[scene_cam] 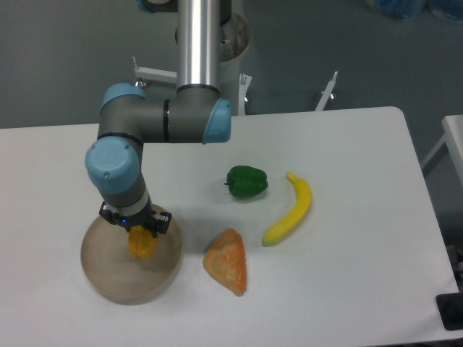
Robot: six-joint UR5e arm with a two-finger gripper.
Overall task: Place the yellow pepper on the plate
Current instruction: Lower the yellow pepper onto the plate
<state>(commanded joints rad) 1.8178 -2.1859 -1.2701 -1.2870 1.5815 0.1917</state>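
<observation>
Here: one yellow pepper (142,245), one plate (108,278), one gripper (137,228).

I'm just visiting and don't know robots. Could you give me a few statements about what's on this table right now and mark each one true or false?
1. The gripper holds the yellow pepper over the plate. True.
2. The green pepper lies on the plate. False: it sits on the white table, well to the right of the plate.
3. The banana lies to the right of the green pepper. True.
4. The orange wedge is inside the plate. False: it lies on the table just right of the plate's rim.
5. The gripper is empty. False: its fingers are closed on the yellow pepper.
</observation>
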